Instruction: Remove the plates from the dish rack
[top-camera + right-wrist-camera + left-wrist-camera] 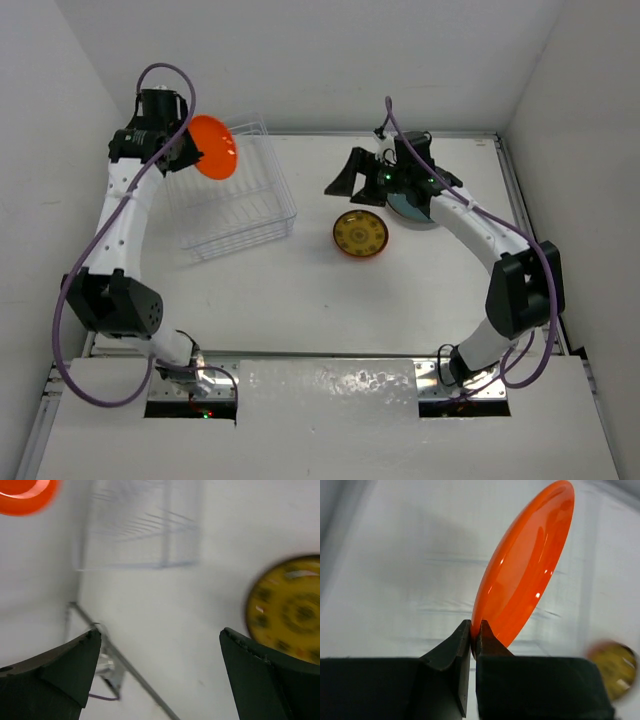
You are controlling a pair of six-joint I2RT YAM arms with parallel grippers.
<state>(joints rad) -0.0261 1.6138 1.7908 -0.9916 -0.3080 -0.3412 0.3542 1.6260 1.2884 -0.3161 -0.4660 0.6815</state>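
Clear plastic dish rack (235, 200) set at 10 o'clock on white table (300, 300); no plate seen inside. Teal plate (410, 212) laid at 2 o'clock of yellow-patterned plate (361, 235), half hidden under right arm. Orange plate (525, 565) held above rack's 11 o'clock corner, rim pinched by left gripper (474, 636). Step judged: last plate being unloaded. Next: rack wall to be cleared toward 3 o'clock, plate passed to right gripper in mid-air. Right gripper (160, 645) spread wide, nothing held.
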